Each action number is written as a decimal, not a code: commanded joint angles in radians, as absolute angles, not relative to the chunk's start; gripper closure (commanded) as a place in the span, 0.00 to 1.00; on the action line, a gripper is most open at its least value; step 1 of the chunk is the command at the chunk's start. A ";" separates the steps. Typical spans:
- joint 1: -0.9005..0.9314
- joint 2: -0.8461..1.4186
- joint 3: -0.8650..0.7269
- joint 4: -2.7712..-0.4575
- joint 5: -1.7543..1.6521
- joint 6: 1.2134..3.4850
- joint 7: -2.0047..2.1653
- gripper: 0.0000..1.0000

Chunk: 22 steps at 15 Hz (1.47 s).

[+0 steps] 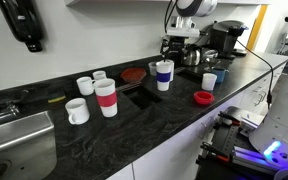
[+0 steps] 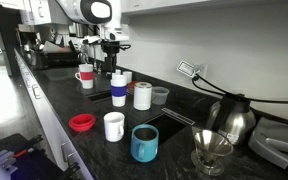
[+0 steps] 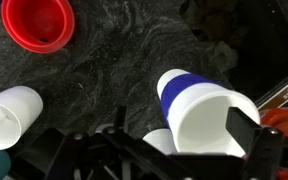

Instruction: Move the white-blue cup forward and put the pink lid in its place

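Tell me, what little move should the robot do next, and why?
Probably lower the end effector a bit further around the white-blue cup. In the wrist view the jaws stand wide open, with the cup close by and not yet gripped. The cup has to be held before it can go forward. The pink lid lies off to one side on the counter.

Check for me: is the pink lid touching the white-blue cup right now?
No, in the wrist view the pink lid lies on the dark counter, clearly apart from the white-blue cup.
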State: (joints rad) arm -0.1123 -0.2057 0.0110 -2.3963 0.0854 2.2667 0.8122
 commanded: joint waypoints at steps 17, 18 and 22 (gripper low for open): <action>-0.111 -0.128 0.010 -2.368 0.004 2.313 1.042 0.00; -0.109 -0.118 0.008 -2.366 -0.001 2.321 1.054 0.00; -0.098 -0.080 0.002 -2.348 -0.005 2.332 1.075 0.00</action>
